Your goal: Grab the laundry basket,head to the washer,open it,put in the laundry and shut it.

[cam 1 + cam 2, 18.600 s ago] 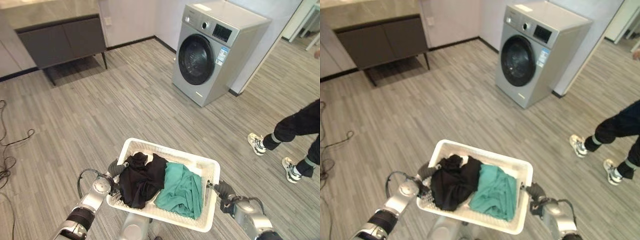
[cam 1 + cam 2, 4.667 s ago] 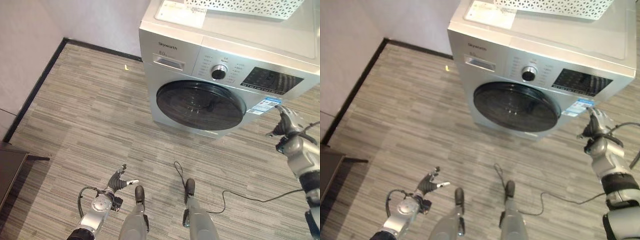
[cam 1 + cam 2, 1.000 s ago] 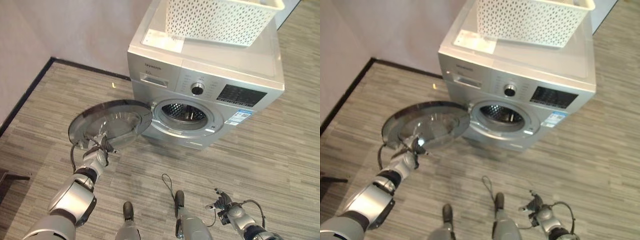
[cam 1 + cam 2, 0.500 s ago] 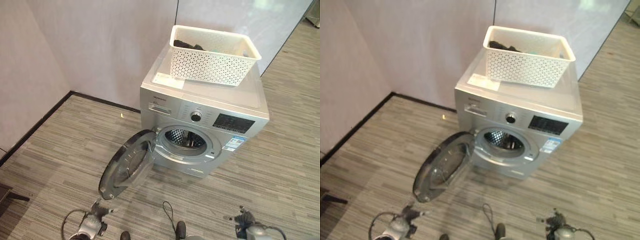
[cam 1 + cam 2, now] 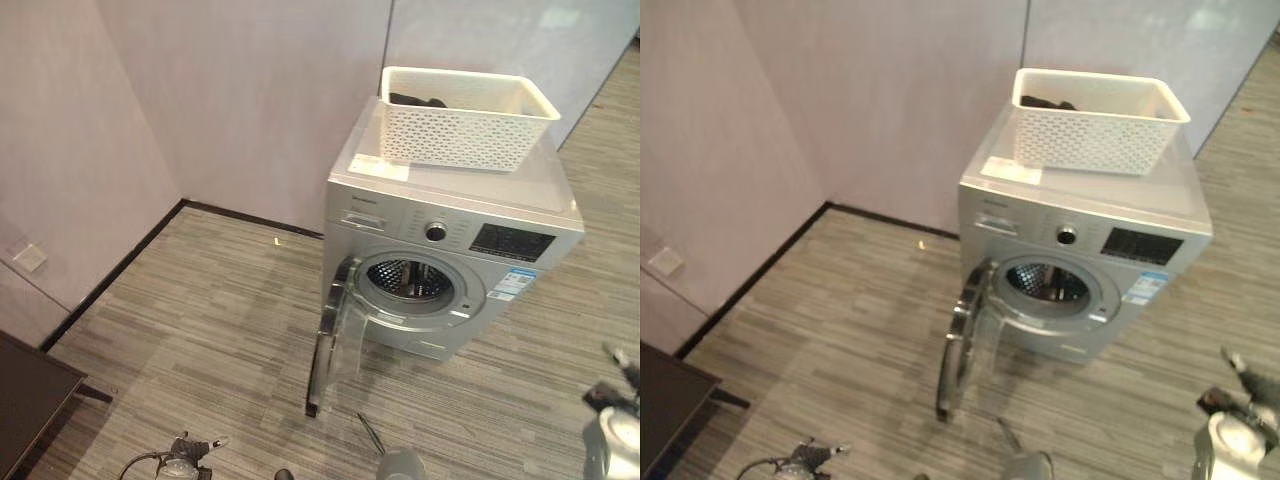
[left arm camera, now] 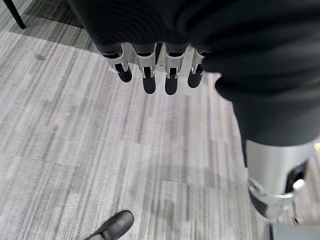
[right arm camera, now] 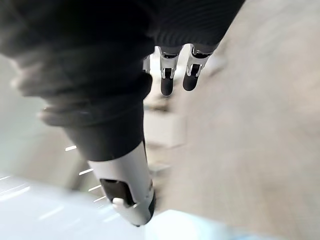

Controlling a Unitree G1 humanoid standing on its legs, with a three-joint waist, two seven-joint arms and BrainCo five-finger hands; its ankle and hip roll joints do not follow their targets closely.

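The left hand [image 6: 155, 75] hangs low over the grey striped wood floor [image 5: 200, 330]; in its own wrist view the silver fingers [image 6: 171, 80] with dark tips are straight and a little apart, the thumb [image 6: 272, 195] stands away from them, and nothing is between them. In the left eye view this hand [image 5: 185, 462] shows at the lower edge, well apart from the washing machine [image 5: 450, 250], which is ahead of it and toward the robot's right. The right hand [image 7: 172, 75] is also relaxed, its fingers [image 7: 190, 75] straight and not curled round anything, and its thumb [image 7: 125, 195] set apart; what lies beyond it in the right wrist view is too blurred to tell. In the left eye view the right hand [image 5: 615, 420] is at the lower right corner, nearer to the washer than the left hand, but not touching it. The round door [image 5: 330, 340] of the washer stands open, swung out to the side of the left hand, with its edge turned toward the robot, and the drum opening [image 5: 412, 282] is uncovered. The white perforated laundry basket [image 5: 465, 118] rests on top of the washer, far from both hands. Inside it, dark laundry [image 5: 415, 100] shows just over the front rim, at the left. Behind the washer there is a pale wall [image 5: 230, 110] with a black skirting along the floor.
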